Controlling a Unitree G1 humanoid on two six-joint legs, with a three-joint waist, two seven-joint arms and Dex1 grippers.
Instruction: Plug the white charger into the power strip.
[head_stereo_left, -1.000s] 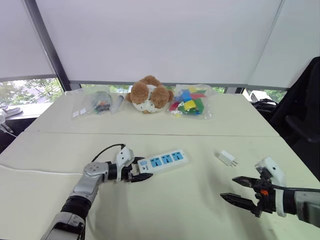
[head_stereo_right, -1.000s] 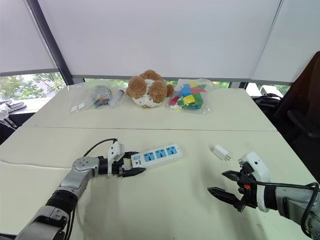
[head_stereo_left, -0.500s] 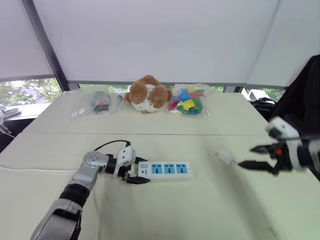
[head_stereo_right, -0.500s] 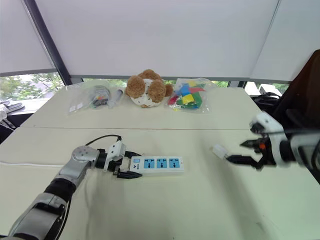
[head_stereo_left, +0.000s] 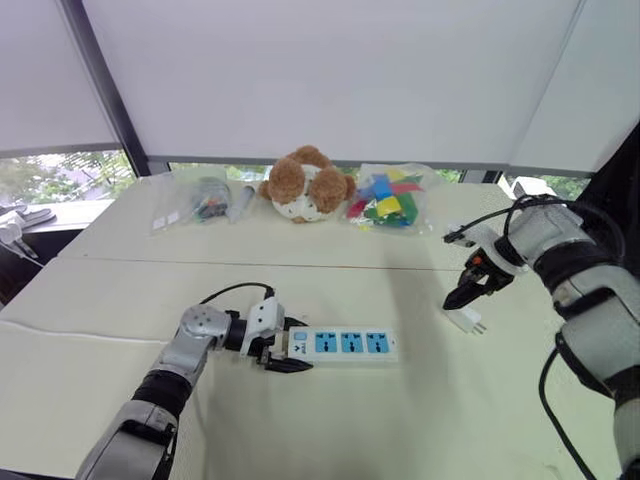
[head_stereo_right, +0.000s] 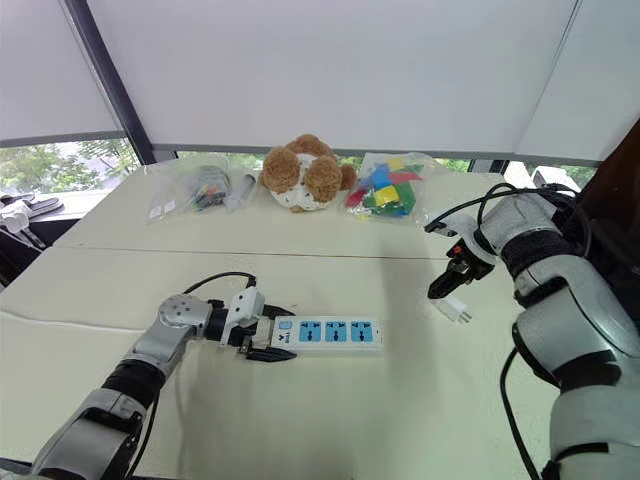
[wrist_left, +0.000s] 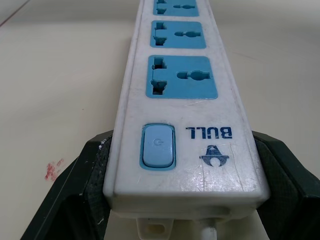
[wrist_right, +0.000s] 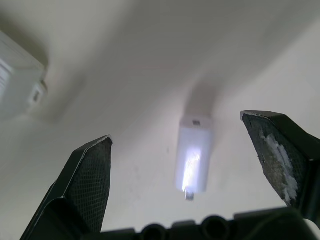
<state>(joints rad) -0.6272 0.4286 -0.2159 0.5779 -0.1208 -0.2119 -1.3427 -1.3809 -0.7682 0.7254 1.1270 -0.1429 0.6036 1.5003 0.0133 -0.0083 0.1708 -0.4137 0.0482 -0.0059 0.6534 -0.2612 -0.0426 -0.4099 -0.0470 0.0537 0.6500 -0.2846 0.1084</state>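
The white power strip (head_stereo_left: 345, 345) with three blue sockets lies flat on the cream table, its switch end (wrist_left: 158, 145) clamped between the black fingers of my left gripper (head_stereo_left: 283, 351), which is shut on it. The white charger (head_stereo_left: 466, 319) lies on the table to the right of the strip, prongs toward the near edge. My right gripper (head_stereo_left: 468, 291) hangs just above it, open, its two fingers (wrist_right: 85, 175) spread to either side of the charger (wrist_right: 193, 159) without touching it.
At the far side of the table sit a brown and white plush toy (head_stereo_left: 306, 184), a bag of coloured blocks (head_stereo_left: 385, 196) and a clear bag of small items (head_stereo_left: 198, 200). A black cable (head_stereo_left: 225, 293) runs from the camera on my left gripper back to the arm.
My right gripper swung from the right of the charger to directly over it. The left gripper still holds the strip, which now lies level across the table.
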